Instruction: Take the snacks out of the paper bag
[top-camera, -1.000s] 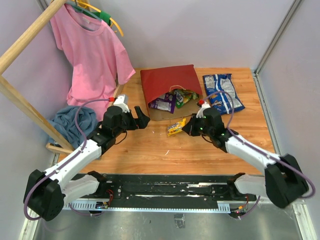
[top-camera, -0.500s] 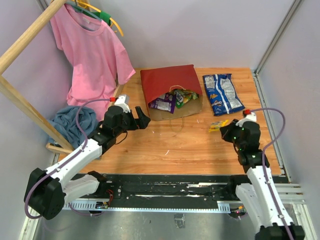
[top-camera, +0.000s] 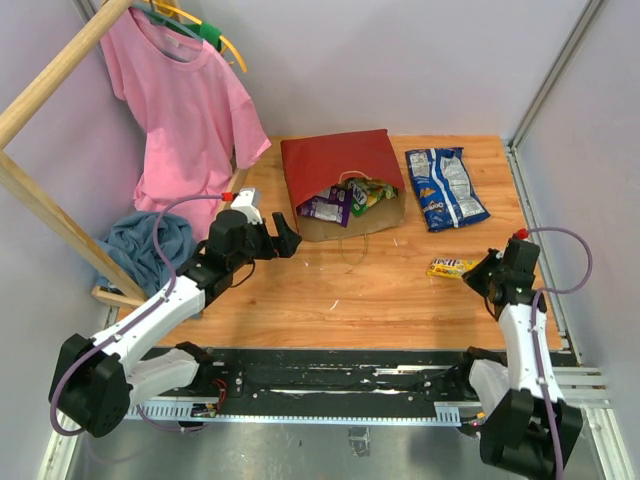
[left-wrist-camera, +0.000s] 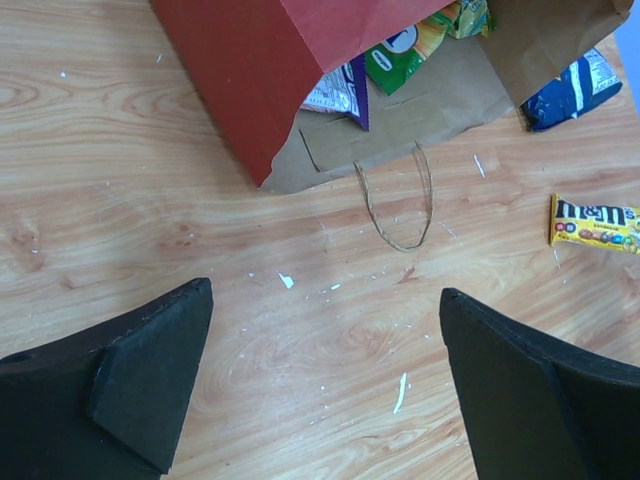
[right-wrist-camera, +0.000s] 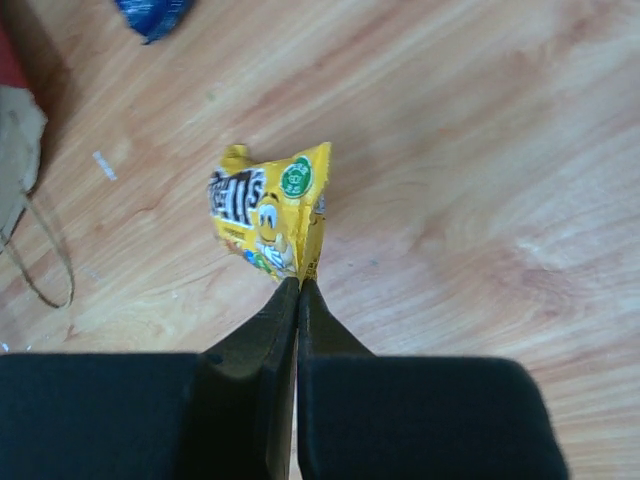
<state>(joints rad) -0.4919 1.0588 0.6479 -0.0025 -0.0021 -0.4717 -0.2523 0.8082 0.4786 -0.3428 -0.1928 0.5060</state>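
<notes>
The paper bag (top-camera: 340, 180) lies on its side toward the far edge of the table (top-camera: 300, 300), about midway along it. It is matte red outside and brown kraft inside, and its mouth gapes toward the near edge. One thin twisted handle (left-wrist-camera: 398, 205) loops out flat onto the wood. Glossy packets crowd the mouth: a purple one (top-camera: 325, 207) at the left and a green one (top-camera: 365, 195) beside it, with something orange-yellow behind that I can't make out properly.

Two snacks are already outside. A crinkled blue-and-white cookie bag (top-camera: 446, 187) lies flat near the far right corner, just beside the paper bag. A small yellow candy pack (top-camera: 450, 267) sits close to the right edge, well apart from the bag.

The right gripper (right-wrist-camera: 300, 290) has its black fingers pressed together on the near end of that yellow pack, which is creased and tented up from the pinch. Whether its far end rests on the wood I cannot tell.

The left gripper (left-wrist-camera: 325, 370) hangs over bare wood in front of the bag's left corner — jaws spread wide, nothing between them.

The tabletop is pale wood grain, flecked with small white scraps. Off the left edge a pink shirt (top-camera: 190, 110) hangs on a hanger from a slanted wooden rail (top-camera: 50, 70), with a rumpled blue cloth heap (top-camera: 145, 245) below it.
</notes>
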